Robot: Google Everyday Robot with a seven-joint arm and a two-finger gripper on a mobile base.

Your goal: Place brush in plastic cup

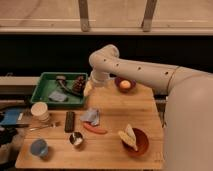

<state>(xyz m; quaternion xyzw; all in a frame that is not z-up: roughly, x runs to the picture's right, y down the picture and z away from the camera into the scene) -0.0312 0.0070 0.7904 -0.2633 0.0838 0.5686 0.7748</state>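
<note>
- Camera view puts the gripper point(88, 89) well above the table, just right of the green tray point(46, 76). Whether it is open or closed cannot be told, and nothing can be seen in its hold.
- Just left of it, the brush point(75, 85) lies inside the tray, with a reddish-brown bristly head and a thin greyish handle angled toward the back-left.
- A flat grey-blue pad point(57, 96) lies in the tray's front part.
- The arm point(135, 70) is smooth, cream-coloured and tubular. It reaches in from the right and bends down sharply at a rounded elbow above the tray's corner.
- The wooden table point(112, 107) carries a crumpled blue cloth point(91, 116), a flat black bar point(70, 121), a stack of pale cups point(39, 111) and a blue cup point(38, 147).
</note>
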